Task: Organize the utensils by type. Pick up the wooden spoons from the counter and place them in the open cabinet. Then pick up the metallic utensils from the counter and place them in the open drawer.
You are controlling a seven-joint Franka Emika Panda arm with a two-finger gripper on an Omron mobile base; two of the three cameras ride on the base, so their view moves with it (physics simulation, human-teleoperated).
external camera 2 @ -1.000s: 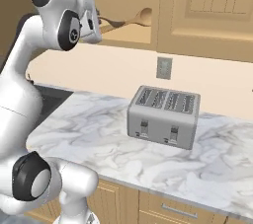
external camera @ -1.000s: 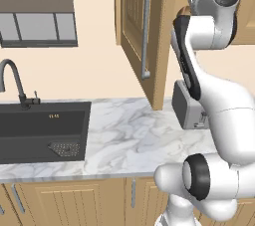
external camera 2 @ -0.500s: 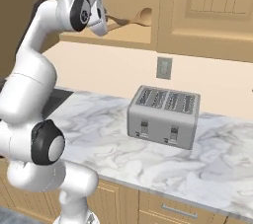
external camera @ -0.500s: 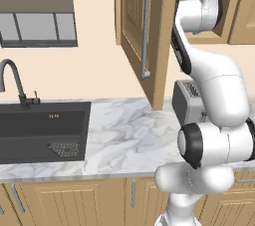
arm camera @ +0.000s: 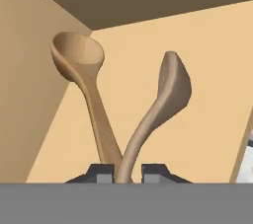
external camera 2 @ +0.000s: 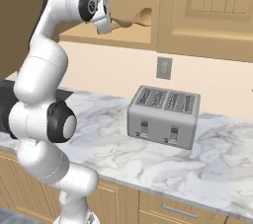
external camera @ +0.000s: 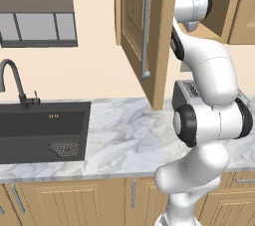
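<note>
Change: the white arm has swung upward over the last second, so the two-finger gripper (arm camera: 123, 172) is now reaching into the open light-wood wall cabinet (external camera 2: 106, 33), where earlier it was hanging lower in front of the cabinet.
Grip: the dark jaws are closing tight on the handle of the paler curved wooden spoon (arm camera: 165, 94), which is rising between them.
Second spoon: the large tan wooden spoon with the oval bowl (arm camera: 81, 77) is lying inside the cabinet just beside the curved one; their handles are crossing near the jaws, and I cannot tell whether the gripper is touching it too.
Meaning: 1 spoon is looking stowed already, and the 2nd is being carried in, so the wooden half of the job is nearing its end; the metallic utensils are waiting for later.
Around: under the cabinet, the grey 4-slot toaster (external camera 2: 164, 116) is sitting on the white-and-grey marbled counter (external camera 2: 148, 154); the black sink (external camera: 42, 133) is lying well left of the cabinet.
Obstacles: the panelled cabinet door (external camera: 144, 31) is hanging open beside the arm, and the stowed spoon is crowding the shelf.
</note>
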